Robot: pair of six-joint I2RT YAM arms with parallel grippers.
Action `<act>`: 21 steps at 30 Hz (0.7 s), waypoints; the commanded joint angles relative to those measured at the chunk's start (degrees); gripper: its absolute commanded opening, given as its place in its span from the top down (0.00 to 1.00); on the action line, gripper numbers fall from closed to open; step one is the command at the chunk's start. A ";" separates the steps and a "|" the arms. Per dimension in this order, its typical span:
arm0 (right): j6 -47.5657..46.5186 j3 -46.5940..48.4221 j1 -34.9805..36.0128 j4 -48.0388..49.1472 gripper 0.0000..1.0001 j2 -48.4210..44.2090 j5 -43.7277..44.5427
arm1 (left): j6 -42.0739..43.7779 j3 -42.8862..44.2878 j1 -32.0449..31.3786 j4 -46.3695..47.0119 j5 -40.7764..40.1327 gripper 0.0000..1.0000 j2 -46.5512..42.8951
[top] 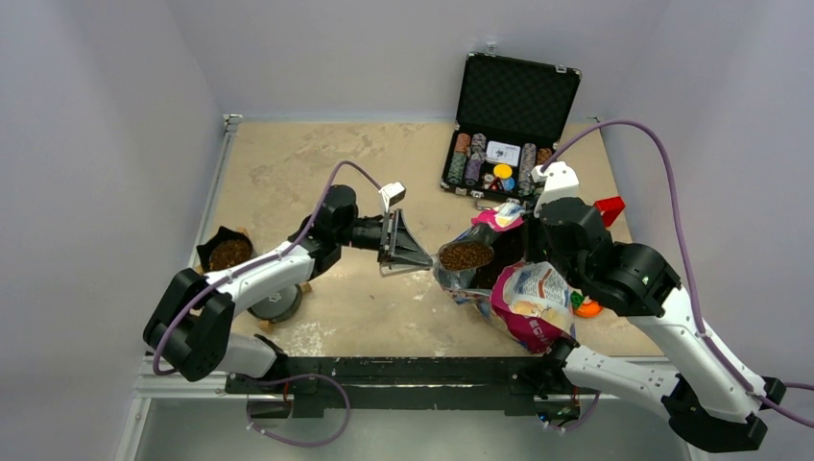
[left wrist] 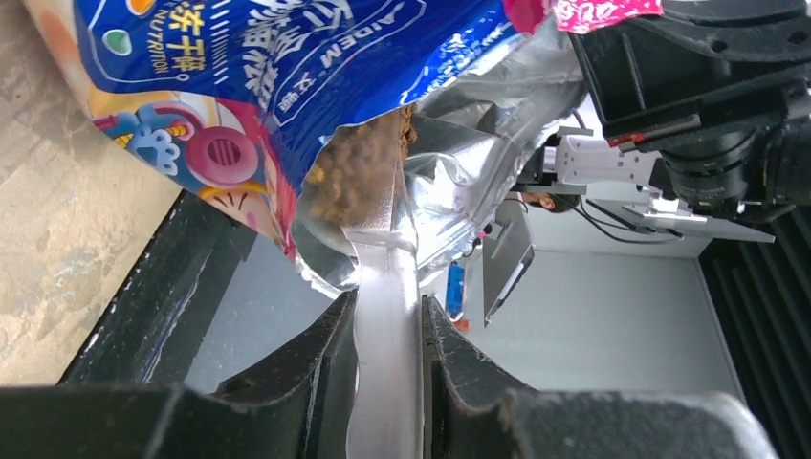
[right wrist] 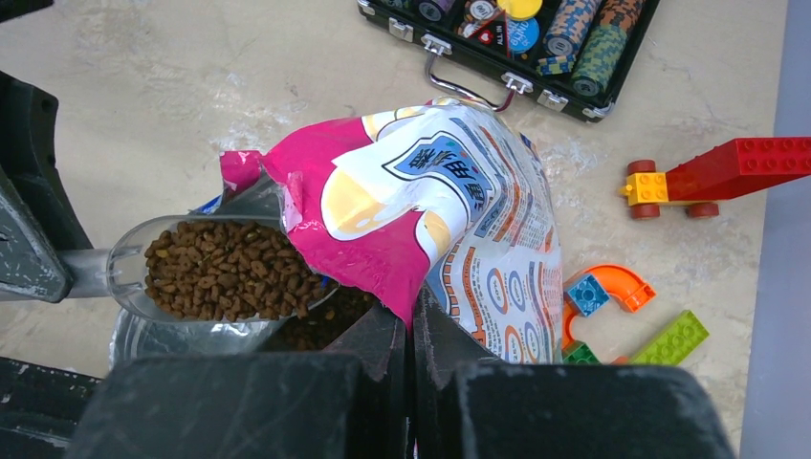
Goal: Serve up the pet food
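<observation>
Right, my left end effector (left wrist: 387,308) is clenched on the clear handle of the scoop (top: 466,255). The scoop's cup is heaped w/ kibble (right wrist: 230,273) and sits about level at the mouth of the pet-food bag (right wrist: 459,210). My right end effector (right wrist: 411,320) is pinched on the bag's pink top edge, propping it open; more kibble shows dark inside, below the cup.

Key relation: the scoop's long axis runs left-right across the worktop (top: 307,163), handle toward my left arm, cup toward the bag. The black bowl (top: 207,252), w/ some kibble in it, lies well apart at the worktop's left edge, i.e. behind my left end effector, opposite to where the cup points.

So I reckon the next move is the left arm's: draw back along that axis, cup level, then swing left to the bowl. It's nearer by far.
</observation>
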 commanded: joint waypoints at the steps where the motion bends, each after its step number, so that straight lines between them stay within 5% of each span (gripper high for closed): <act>1: 0.94 3.68 0.43 8.69 1.00 -1.74 0.07 | -3.09 -0.58 0.11 8.83 2.61 1.00 -2.01; 4: 0.87 3.22 0.48 8.48 1.00 -2.25 0.64 | -5.58 -3.73 0.54 12.83 3.67 1.00 -5.12; 7: 0.82 2.45 0.43 9.08 1.00 -2.35 0.42 | -1.21 -1.50 0.20 6.74 2.20 1.00 -3.99; 11: 0.30 4.44 0.43 8.72 1.00 -0.80 -0.39 | -21.73 -2.72 0.43 38.68 1.35 1.00 1.94; 15: -0.07 4.54 0.43 8.75 1.00 -1.27 0.14 | -16.53 -6.33 0.44 32.60 2.11 1.00 -0.52; 18: -0.22 4.73 0.43 7.91 1.00 -1.34 0.07 | -23.24 -7.06 0.49 44.17 1.86 1.00 2.47; 21: -0.21 4.46 0.43 8.03 1.00 -1.73 0.54 | -22.74 -7.76 0.53 44.61 1.54 1.00 2.56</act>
